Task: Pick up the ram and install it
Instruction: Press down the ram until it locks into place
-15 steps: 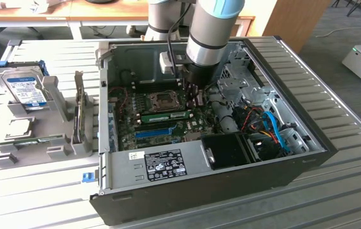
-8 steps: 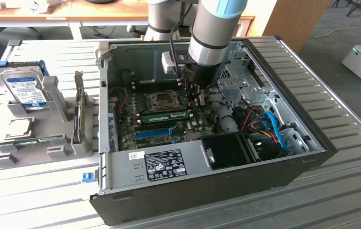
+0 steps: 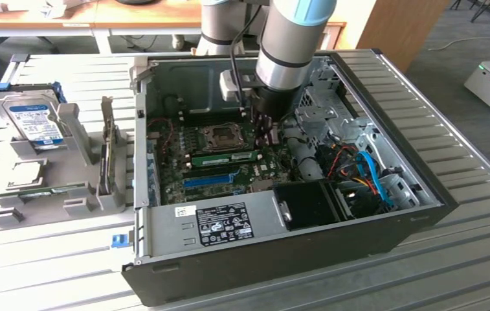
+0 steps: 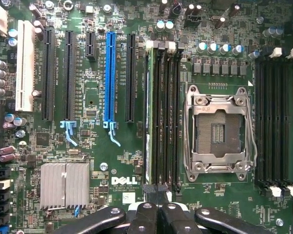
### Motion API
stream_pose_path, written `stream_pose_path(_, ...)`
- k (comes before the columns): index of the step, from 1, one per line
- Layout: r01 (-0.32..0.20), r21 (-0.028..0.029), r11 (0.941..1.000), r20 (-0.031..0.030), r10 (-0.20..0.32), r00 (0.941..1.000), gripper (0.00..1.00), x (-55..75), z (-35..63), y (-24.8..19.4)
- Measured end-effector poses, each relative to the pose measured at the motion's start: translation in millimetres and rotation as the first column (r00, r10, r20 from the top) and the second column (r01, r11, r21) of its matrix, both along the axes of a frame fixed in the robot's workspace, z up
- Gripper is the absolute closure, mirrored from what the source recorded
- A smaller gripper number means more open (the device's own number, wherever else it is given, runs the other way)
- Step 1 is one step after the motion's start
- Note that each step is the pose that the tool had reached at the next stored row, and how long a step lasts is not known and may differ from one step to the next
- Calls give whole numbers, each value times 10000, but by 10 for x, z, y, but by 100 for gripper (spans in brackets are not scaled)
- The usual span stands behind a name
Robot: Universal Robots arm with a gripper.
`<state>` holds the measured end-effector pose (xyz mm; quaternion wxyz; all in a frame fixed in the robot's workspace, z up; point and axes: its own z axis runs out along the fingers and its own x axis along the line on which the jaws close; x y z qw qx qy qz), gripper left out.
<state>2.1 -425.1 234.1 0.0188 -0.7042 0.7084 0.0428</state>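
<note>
The ram point(image 4: 148, 117) is seen edge-on as a thin green strip with a pale band along it; it is stood upright in the outermost of four black slots point(image 4: 166, 112) beside the socket point(image 4: 219, 130), on the side nearer the blue slot point(image 4: 110, 75); in the exterior view it is shown as a long, narrow green stick inside the case point(image 3: 417, 220). The gripper point(image 4: 158, 210) is held just past one end of that slot, its fingers brought fully together with nothing between them; whether the ram is touched cannot be told. "DELL" is printed in white on the board point(image 4: 124, 181); a white label point(image 3: 223, 223) is stuck on the case wall, its writing unreadable.
</note>
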Motion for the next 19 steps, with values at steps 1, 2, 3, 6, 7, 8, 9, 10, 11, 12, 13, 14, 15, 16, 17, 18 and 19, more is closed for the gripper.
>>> stream_pose_path(1, 0, 0, 10000, 0, 0, 10000, 89, 0, 0, -2)
stream_pose_path(2, 0, 0, 10000, 0, 0, 10000, 89, 0, 0, -4)
stream_pose_path(3, 0, 1, 10000, 0, 0, 10000, 89, 0, 0, -5)
stream_pose_path(6, 1, 1, 10000, 1, -1, 10000, 89, 0, 0, -5)
stream_pose_path(7, 0, 0, 10000, 1, 0, 10000, 89, 0, 0, -5)
stream_pose_path(8, 0, 1, 10000, 0, 0, 10000, 89, 0, -2, -6)
stream_pose_path(9, 0, 2, 10000, 1, 0, 10000, 89, 0, -7, -6)
stream_pose_path(10, 0, 1, 10000, 1, 0, 10000, 89, 0, -12, -6)
stream_pose_path(11, 0, 0, 10000, 0, 0, 10000, 89, 0, -17, -6)
stream_pose_path(12, 0, 0, 10000, 0, 0, 10000, 89, 0, -22, -6)
stream_pose_path(13, 0, -1, 10000, 0, 0, 10000, 89, 0, -25, -6)
stream_pose_path(14, 0, -1, 10000, 0, 0, 10000, 89, 0, -29, -6)
stream_pose_path(15, 0, 0, 10000, 0, 0, 10000, 89, 0, -34, -6)
stream_pose_path(16, 0, 0, 10000, 0, 0, 10000, 89, 0, -39, -6)
stream_pose_path(17, 0, -1, 10000, 0, 0, 10000, 89, 0, -43, -6)
stream_pose_path(18, 0, -2, 10000, 0, 0, 10000, 89, 0, -43, -6)
stream_pose_path(19, 0, -2, 10000, 0, 0, 10000, 89, 0, -43, -6)
